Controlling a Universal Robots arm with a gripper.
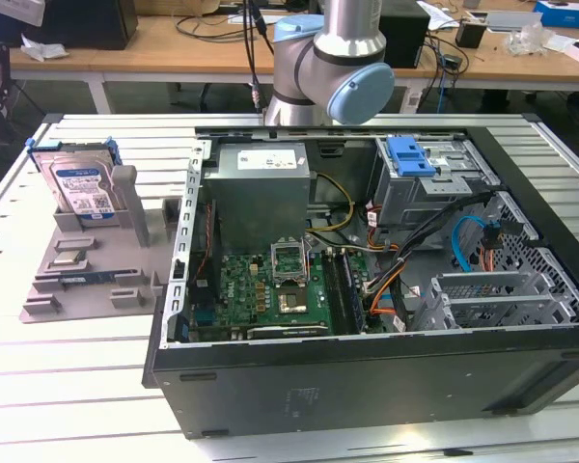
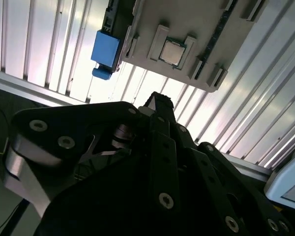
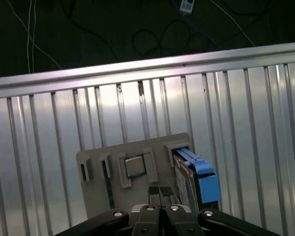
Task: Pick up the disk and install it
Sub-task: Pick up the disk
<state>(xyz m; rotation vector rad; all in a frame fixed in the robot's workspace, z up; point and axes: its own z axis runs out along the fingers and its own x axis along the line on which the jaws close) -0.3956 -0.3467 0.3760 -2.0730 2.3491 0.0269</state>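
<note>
Ribbed aluminium surface (image 1: 77,386) carries an open black computer case (image 1: 367,386) and, at the exterior view's left, a grey plastic parts holder (image 1: 87,280). We judge the pick-up step is in hand: the flat silver-grey disk in its blue bracket (image 1: 82,188) stands on edge in that holder, untouched. Our jaws look closed together and empty. In the first wrist view the disk lies beside their tips, not between them. Grasping calls for opening and centring over it.
</note>
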